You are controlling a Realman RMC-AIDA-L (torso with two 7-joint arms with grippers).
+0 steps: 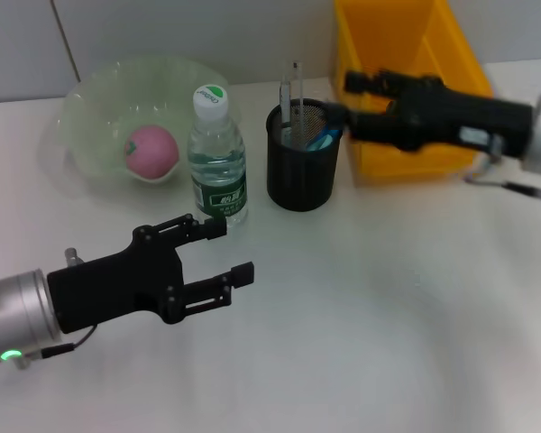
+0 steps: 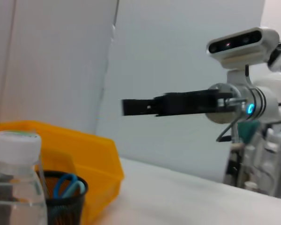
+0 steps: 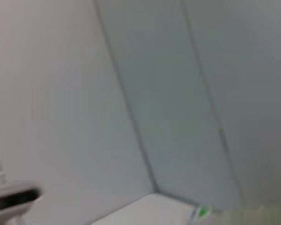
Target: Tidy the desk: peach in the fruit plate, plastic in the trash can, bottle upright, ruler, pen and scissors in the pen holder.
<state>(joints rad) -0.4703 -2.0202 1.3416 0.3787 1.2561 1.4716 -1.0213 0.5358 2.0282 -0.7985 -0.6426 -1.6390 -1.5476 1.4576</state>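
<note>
A pink peach (image 1: 151, 152) lies in the translucent green fruit plate (image 1: 90, 108) at the back left. A clear bottle (image 1: 218, 162) with a white cap stands upright beside the plate. The black mesh pen holder (image 1: 302, 171) holds a ruler (image 1: 297, 90), a pen (image 1: 285, 104) and blue-handled scissors (image 1: 325, 138). My right gripper (image 1: 341, 99) is open and empty, its fingertips well above the holder's rim. My left gripper (image 1: 232, 251) is open and empty, in front of the bottle above the table. Some plastic shows.
A yellow bin (image 1: 406, 54) stands behind the right gripper at the back right. In the left wrist view the bottle (image 2: 16, 183), pen holder (image 2: 61, 199), bin (image 2: 89, 150) and right gripper (image 2: 131, 107) show. The right wrist view shows mostly wall.
</note>
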